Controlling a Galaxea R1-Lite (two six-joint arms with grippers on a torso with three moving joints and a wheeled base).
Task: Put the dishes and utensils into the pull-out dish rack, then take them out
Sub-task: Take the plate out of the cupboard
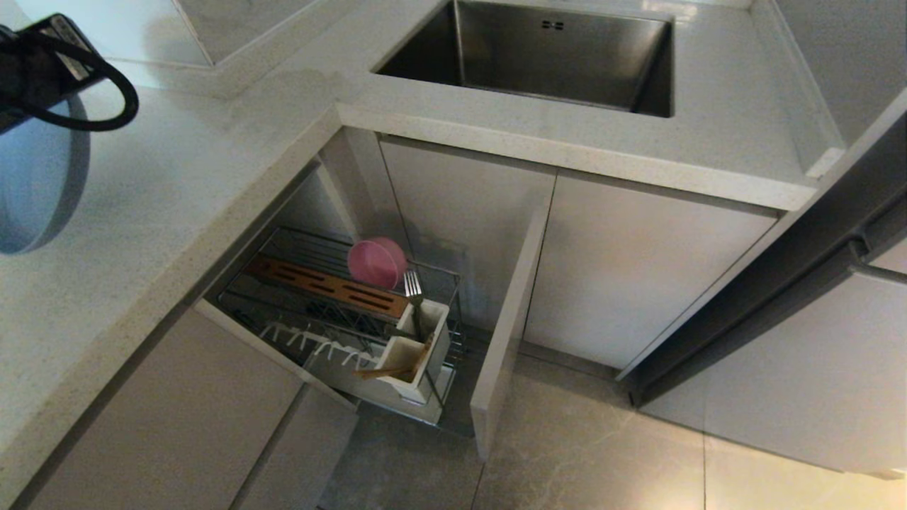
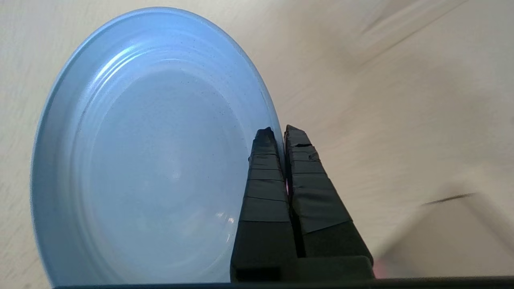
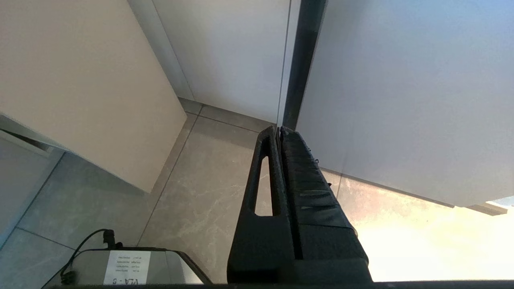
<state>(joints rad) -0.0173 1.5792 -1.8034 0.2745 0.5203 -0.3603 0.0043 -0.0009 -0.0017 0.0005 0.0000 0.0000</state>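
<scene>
My left gripper [image 2: 281,134] is shut on the rim of the blue plate [image 2: 152,152], one finger on each side of the edge. In the head view the plate [image 1: 35,177] hangs on edge over the counter at the far left, below my left wrist. The pull-out dish rack [image 1: 283,237] stands open under the counter. The pink bowl [image 1: 377,262] stands on edge by its brown wooden strip [image 1: 329,287]. In the white utensil box [image 1: 425,340] a fork [image 1: 413,287] stands tines up and chopsticks [image 1: 397,365] lean. My right gripper [image 3: 278,130] is shut and empty, well above the floor.
The pale countertop [image 1: 177,184] wraps around the steel sink [image 1: 553,57]. An open cabinet door [image 1: 510,319] stands right of the rack. White prongs [image 1: 312,343] line the rack's front. A grey box with a label [image 3: 120,267] sits below the right gripper.
</scene>
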